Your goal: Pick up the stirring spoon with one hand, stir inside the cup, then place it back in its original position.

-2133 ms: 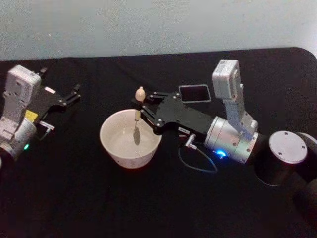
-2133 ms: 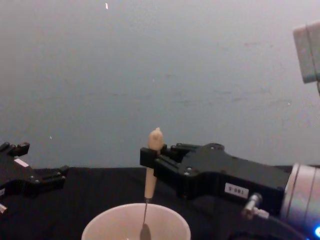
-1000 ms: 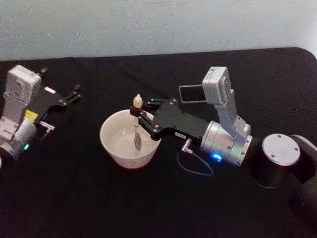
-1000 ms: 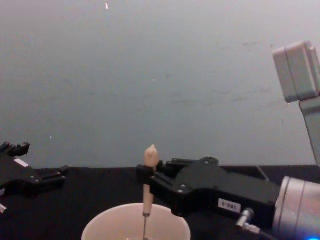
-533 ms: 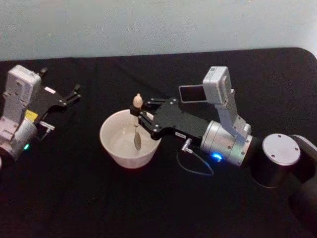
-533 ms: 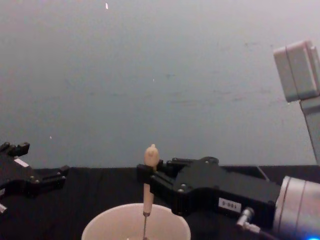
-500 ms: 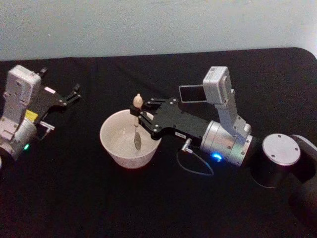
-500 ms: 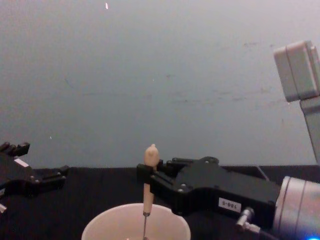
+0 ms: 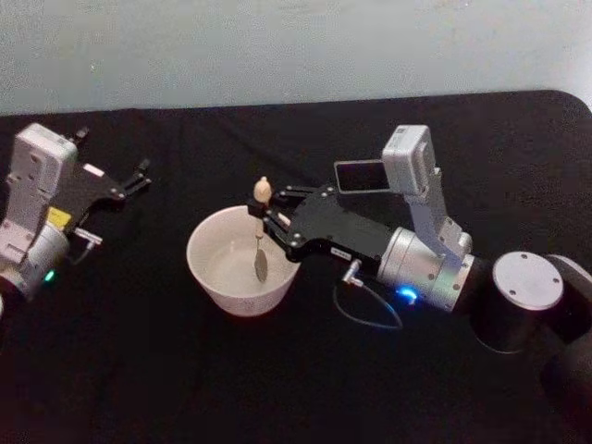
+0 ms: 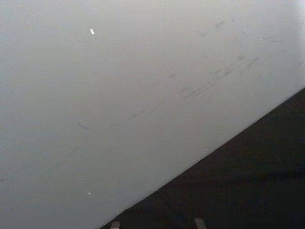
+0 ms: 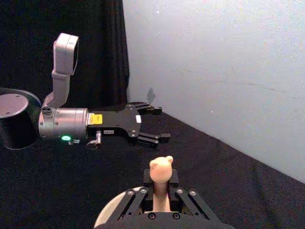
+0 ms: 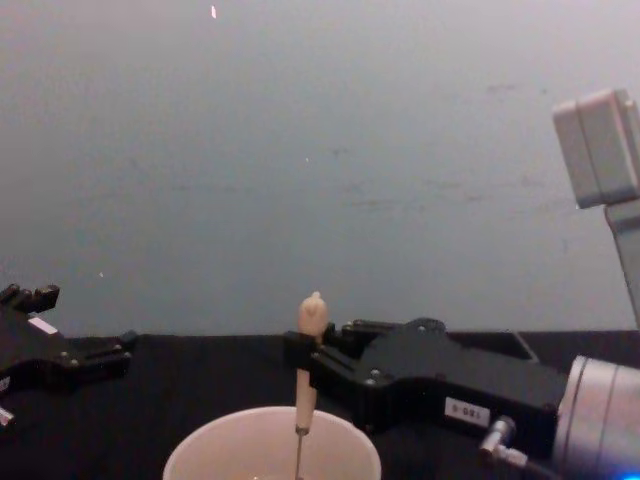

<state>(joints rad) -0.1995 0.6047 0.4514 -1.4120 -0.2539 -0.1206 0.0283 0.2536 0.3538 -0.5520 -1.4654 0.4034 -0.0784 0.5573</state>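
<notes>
The stirring spoon (image 9: 262, 199) stands upright with its cream knob on top. Its small metal bowl hangs inside the wide cream cup (image 9: 199, 242), near the cup's right side. My right gripper (image 9: 268, 220), the hand with the silver wrist, is shut on the spoon's beige handle (image 12: 306, 385) just above the cup's rim (image 12: 200, 446). In the right wrist view the knob (image 11: 161, 167) sticks up between the closed fingers. The dark square holder box (image 9: 362, 175) sits behind the right gripper, past the cup. My left gripper (image 9: 139, 176) rests open at the far left.
A black cloth (image 9: 277, 370) covers the table, and a pale wall (image 12: 320, 150) stands close behind it. The right arm's grey camera block (image 9: 409, 153) rises next to the holder box. A thin cable (image 9: 370, 310) loops on the cloth by the silver wrist.
The right gripper lowered the spoon deeper into the cup, then shifted it a little to the right inside the cup. The left arm has stayed put.
</notes>
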